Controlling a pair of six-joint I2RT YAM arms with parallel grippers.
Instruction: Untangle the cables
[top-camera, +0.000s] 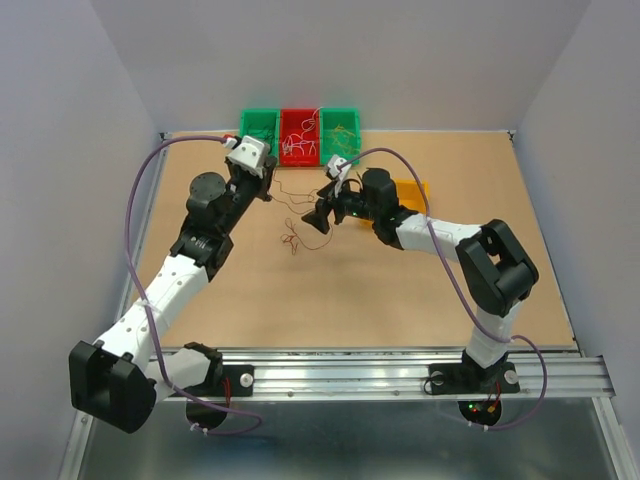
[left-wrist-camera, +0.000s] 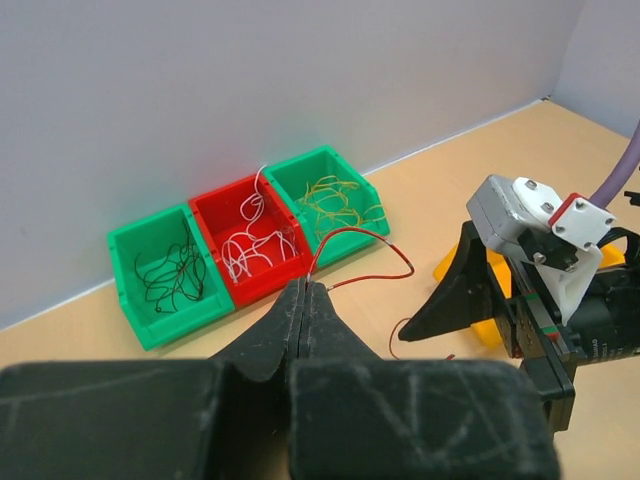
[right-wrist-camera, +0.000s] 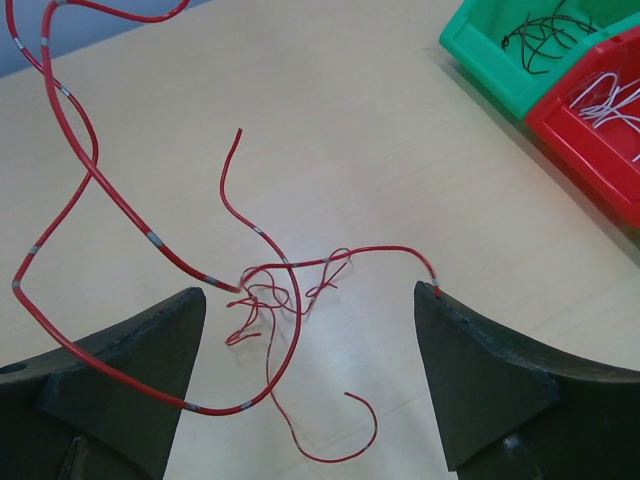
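Note:
The cables show in the right wrist view as a knot of thin red wires (right-wrist-camera: 272, 292) lying on the table, with long strands curling up to the left. My right gripper (right-wrist-camera: 310, 298) is open well above the table, to the right of that knot, and one wire end touches its right finger (right-wrist-camera: 470, 350). My left gripper (left-wrist-camera: 305, 288) is shut on a red wire (left-wrist-camera: 365, 256), which loops away to the right of its tips. From above, the small tangle (top-camera: 292, 239) lies between my left gripper (top-camera: 266, 194) and my right gripper (top-camera: 322, 216).
Three small bins stand along the back wall: a green bin (top-camera: 259, 125) with dark wires, a red bin (top-camera: 298, 138) with white wires, and a green bin (top-camera: 340, 128) with yellow wires. An orange bin (top-camera: 412, 189) sits behind the right arm.

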